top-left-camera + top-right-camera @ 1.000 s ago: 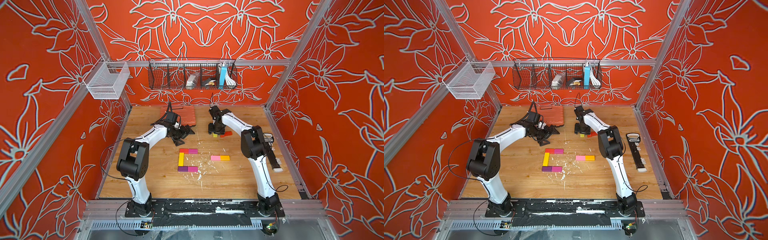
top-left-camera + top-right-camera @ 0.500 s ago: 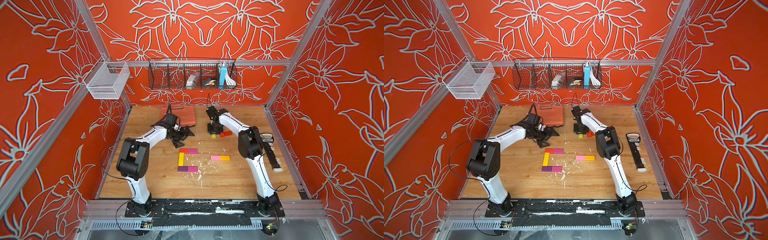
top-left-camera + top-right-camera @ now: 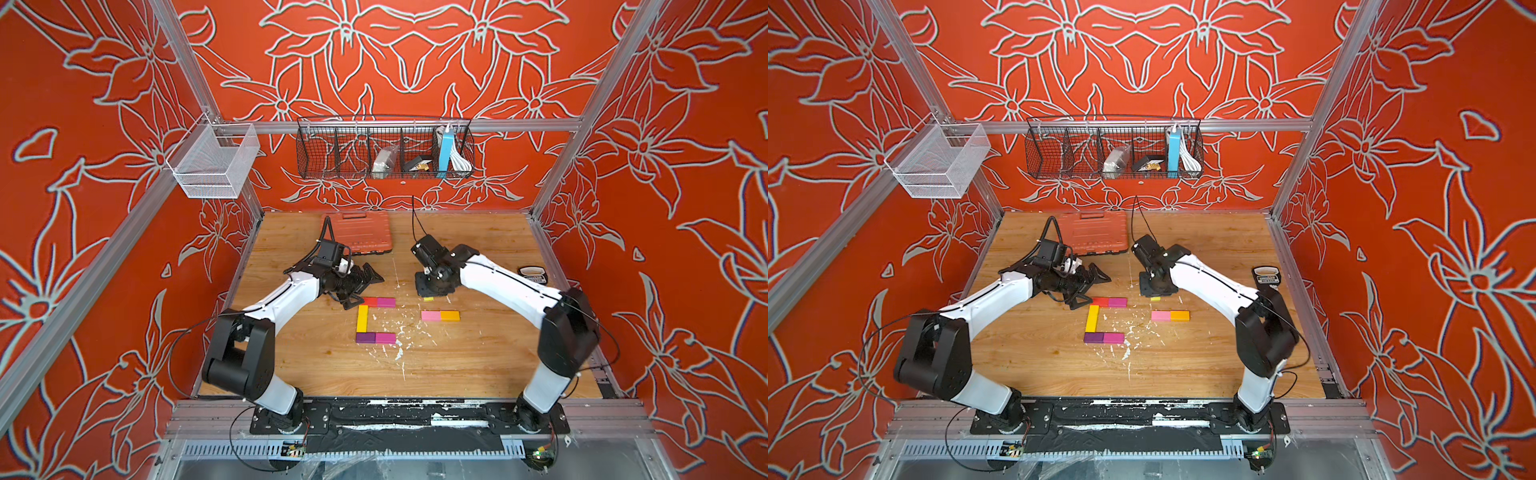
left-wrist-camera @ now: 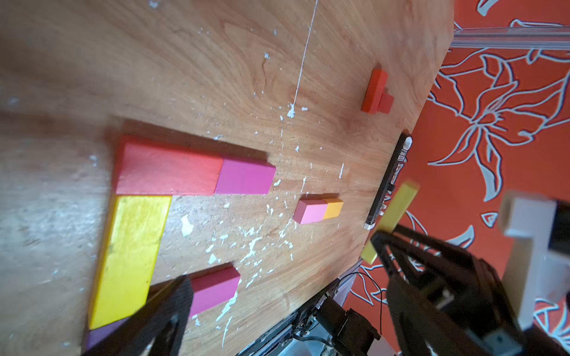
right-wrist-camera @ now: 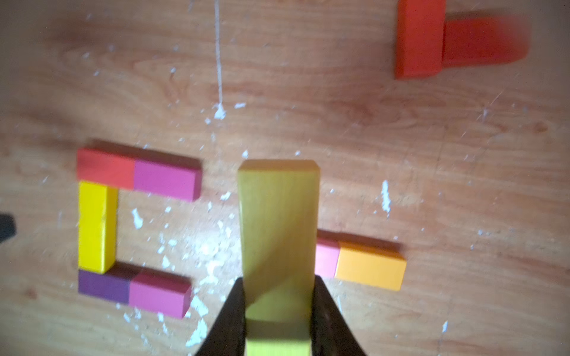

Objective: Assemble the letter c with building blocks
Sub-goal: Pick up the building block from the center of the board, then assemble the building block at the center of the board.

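**Right gripper** [image 5: 279, 296]: clamped on one end of held yellow block [image 5: 277, 215]. Sits at 12 o'clock of pink block [image 3: 431, 316]. Cannot tell whether the held block's free end touches the table [image 3: 316, 374].

**Left gripper** [image 3: 365, 293]: jaws spread wide, nothing between them. Hangs at 10 o'clock of the C figure, just beside red block [image 3: 369, 301].

**C figure, mid-table:**
- Spine yellow block [image 3: 362, 318] lies flat, running 12 to 6 o'clock.
- Red block and upper magenta block [image 3: 386, 302] lie end to end at the 12 o'clock end, running toward 3 o'clock.
- Purple block [image 3: 365, 337] and lower magenta block [image 3: 385, 338] lie likewise at the 6 o'clock end.

**Loose pair:** pink block touching orange block [image 3: 450, 316], at 3 o'clock of the C, apart from it.

**Two orange-red blocks** [image 5: 419, 40]: touching in a T, well apart from the rest.

**Ribbed orange case** [image 3: 357, 232]: at 12 o'clock on the table.
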Robot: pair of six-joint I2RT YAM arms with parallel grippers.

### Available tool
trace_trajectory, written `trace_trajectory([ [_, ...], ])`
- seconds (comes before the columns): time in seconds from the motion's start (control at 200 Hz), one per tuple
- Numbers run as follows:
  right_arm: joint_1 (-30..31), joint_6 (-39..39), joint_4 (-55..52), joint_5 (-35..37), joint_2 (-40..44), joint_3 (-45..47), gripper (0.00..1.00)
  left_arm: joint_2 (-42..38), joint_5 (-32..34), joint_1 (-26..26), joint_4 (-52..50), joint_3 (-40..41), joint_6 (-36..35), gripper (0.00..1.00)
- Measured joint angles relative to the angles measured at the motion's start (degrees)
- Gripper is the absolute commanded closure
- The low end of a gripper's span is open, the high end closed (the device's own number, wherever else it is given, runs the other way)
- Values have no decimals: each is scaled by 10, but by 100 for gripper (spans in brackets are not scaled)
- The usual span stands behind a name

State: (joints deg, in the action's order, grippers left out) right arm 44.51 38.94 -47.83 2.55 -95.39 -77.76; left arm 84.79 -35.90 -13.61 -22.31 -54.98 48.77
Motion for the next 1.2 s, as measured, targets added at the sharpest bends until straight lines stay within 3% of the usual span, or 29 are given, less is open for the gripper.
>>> trace_trajectory([
  [0.165,89,70,15,19,77,119,91,-59,5,-8,13,66,21,2],
  [0.47,212,186,36,48,85,221,90,-129,30,-33,29,114,49,2],
  [0.856,210,235,78,53,49,236,88,-145,47,-41,26,117,53,1],
  [1.196,167,249,108,42,30,241,88,-133,55,-60,24,115,53,1],
])
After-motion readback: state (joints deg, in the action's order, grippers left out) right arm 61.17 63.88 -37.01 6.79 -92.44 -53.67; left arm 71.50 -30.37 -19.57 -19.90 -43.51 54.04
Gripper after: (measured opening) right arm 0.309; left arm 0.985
